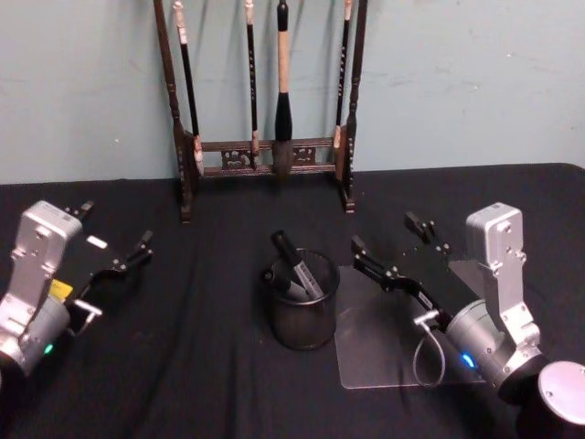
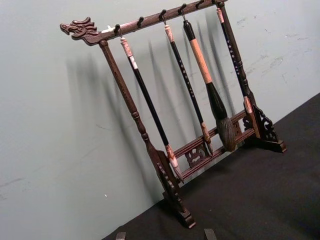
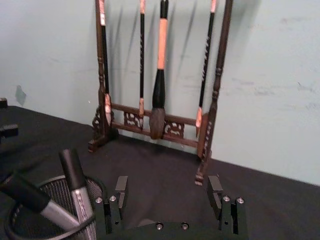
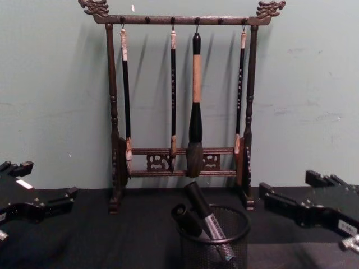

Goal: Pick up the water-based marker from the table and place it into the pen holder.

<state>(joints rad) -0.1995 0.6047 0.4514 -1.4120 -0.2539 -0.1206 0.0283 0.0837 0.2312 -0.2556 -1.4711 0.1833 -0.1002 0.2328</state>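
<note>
Markers already lean inside the pen holder point(image 1: 303, 311); both claws spread and empty.

Head view: left gripper point(image 1: 115, 240) and right gripper point(image 1: 393, 249) flank the holder on the table point(image 1: 201, 366). Right wrist view: the marker point(image 3: 79, 192) looks light, rigid, slick (best pinched mid-barrel). Chest view: same.

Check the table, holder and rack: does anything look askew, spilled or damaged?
Nothing stands out. The holder stands upright on the table with two markers leaning inside. The rack stands straight, its brushes hanging. Both grippers, left and right, are open and empty.
</note>
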